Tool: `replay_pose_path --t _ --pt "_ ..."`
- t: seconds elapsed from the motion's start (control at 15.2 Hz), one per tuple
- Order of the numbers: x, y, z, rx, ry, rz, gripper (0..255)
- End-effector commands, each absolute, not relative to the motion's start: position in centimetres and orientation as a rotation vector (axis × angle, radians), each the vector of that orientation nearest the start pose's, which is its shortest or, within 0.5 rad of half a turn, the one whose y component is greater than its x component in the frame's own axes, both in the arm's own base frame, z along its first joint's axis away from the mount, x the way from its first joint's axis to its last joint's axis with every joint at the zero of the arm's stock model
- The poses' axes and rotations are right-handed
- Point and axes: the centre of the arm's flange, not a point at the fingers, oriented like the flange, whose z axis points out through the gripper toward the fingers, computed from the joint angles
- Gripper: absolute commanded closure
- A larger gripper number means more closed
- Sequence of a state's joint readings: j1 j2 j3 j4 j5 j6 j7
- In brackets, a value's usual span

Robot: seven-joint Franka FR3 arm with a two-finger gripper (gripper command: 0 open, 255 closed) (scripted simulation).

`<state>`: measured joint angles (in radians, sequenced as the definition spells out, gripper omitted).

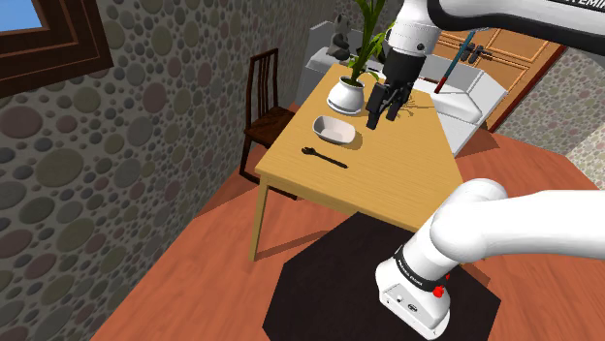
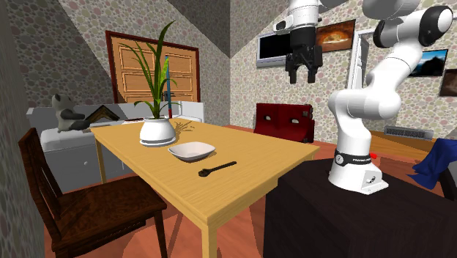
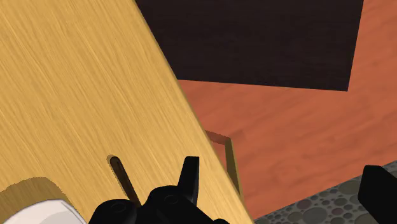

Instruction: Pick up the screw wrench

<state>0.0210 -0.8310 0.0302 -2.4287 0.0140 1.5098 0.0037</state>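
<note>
I see my all-black two-finger gripper (image 2: 302, 76) hanging above the light wooden table (image 2: 253, 155), fingers spread wide, with the slim black screw wrench (image 2: 217, 169) lying beside the shallow white bowl (image 2: 192, 151).

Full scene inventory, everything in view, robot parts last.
screw wrench: 1, black, flat on the table, beside the bowl but apart from it
bowl: 1, white, on the table between wrench and plant
potted plant: 1, green leaves in a white pot, on the table
table: 1, light wood, next to the stand
chair: 1, dark brown, at the table, away from the stand
plush toy: 1, grey, beyond the table
armchair: 1, red, by the wall
stand: 1, dark box, under the arm
arm: 1, white, dark joints
gripper: 1, black, open, high above the table, empty
</note>
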Motion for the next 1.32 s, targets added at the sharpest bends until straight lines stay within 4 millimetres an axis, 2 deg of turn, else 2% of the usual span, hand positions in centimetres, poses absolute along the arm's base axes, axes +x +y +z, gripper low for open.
replay_pose_path --t 0.0,0.59,1.25 --pt "28.6 1.9 56.5 -3.148 -0.058 0.138 0" --pt "33.4 -4.9 48.1 -3.123 -0.239 0.096 0" --pt "39.9 -11.5 38.7 -3.083 -0.436 0.049 0"
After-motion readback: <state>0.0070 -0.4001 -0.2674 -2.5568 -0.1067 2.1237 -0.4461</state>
